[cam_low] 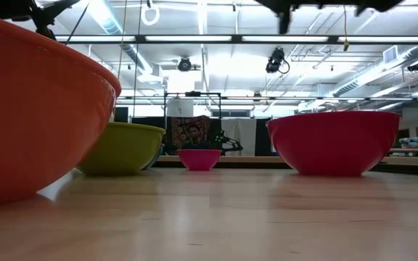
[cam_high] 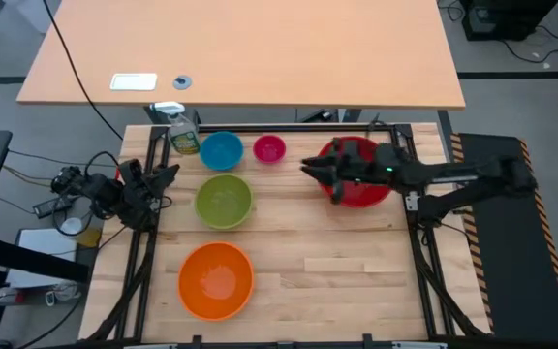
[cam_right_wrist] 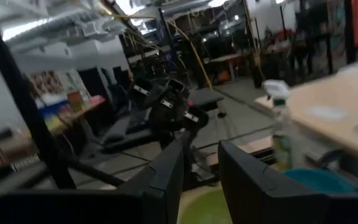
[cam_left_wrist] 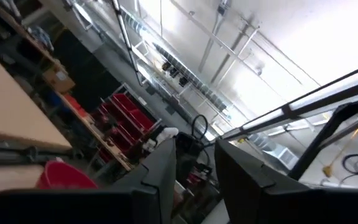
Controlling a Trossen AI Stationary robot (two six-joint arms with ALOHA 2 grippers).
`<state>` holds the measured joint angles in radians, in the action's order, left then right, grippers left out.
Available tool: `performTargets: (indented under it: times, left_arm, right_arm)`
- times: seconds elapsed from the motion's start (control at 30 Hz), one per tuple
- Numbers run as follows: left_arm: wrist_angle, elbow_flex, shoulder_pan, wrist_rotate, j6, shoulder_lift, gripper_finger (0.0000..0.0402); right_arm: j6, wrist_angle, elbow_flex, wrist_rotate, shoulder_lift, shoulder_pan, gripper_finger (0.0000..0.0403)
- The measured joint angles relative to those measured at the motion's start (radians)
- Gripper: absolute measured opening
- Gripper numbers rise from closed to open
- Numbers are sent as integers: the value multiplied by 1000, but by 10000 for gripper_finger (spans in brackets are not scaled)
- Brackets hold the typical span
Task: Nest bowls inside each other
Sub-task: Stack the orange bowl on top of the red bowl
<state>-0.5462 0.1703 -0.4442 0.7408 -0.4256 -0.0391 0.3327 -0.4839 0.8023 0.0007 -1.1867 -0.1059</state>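
Five bowls stand apart, each on its base on the wooden table (cam_high: 356,271): blue (cam_high: 221,150) and pink (cam_high: 269,148) at the far side, lime green (cam_high: 224,201) in the middle left, orange (cam_high: 216,280) near the front, red (cam_high: 361,179) at the right. My right gripper (cam_high: 310,170) hovers over the red bowl's left rim, pointing toward the table's left; its fingers (cam_right_wrist: 166,177) stand open with nothing between them. My left gripper (cam_high: 168,176) waits at the table's left edge beside the green bowl, tilted upward, open and empty (cam_left_wrist: 194,180).
A yellowish spray bottle (cam_high: 184,134) stands at the far left corner, next to the blue bowl. A black frame (cam_high: 424,252) borders the table's sides. A second, larger table (cam_high: 260,58) lies beyond the far edge. Bare wood shows at the front right.
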Motion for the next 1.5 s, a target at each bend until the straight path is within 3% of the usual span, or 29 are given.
performTargets:
  times: [0.17, 0.37, 0.43, 0.6, 0.8, 0.93, 1.03, 1.33, 1.5]
  left_arm:
    - [206, 99, 0, 24, 28, 0, 114]
    - [561, 269, 0, 29, 3, -55, 114]
    - [670, 326, 0, 30, -13, -91, 114]
    - [927, 429, 0, 28, -53, -188, 114]
    - [948, 435, 0, -1, -112, -238, 114]
    - [948, 435, 0, -11, -151, -246, 114]
    - [946, 435, 0, -12, -175, -248, 114]
    - [946, 435, 0, -12, -186, -249, 114]
    - [949, 435, 0, -12, -189, -249, 114]
  right_arm:
    - [160, -9, 126, -19, -147, 0, 111]
    - [150, 69, 285, -240, -283, 20, 110]
    - [95, 162, 363, -240, -322, 46, 110]
    - [30, 523, 588, -100, -450, 115, 110]
    - [212, 739, 822, -104, -615, 188, 110]
    - [251, 822, 915, -100, -711, 233, 110]
    - [312, 830, 936, -97, -756, 255, 110]
    - [335, 864, 947, 53, -826, 342, 110]
    - [397, 847, 947, 66, -883, 368, 110]
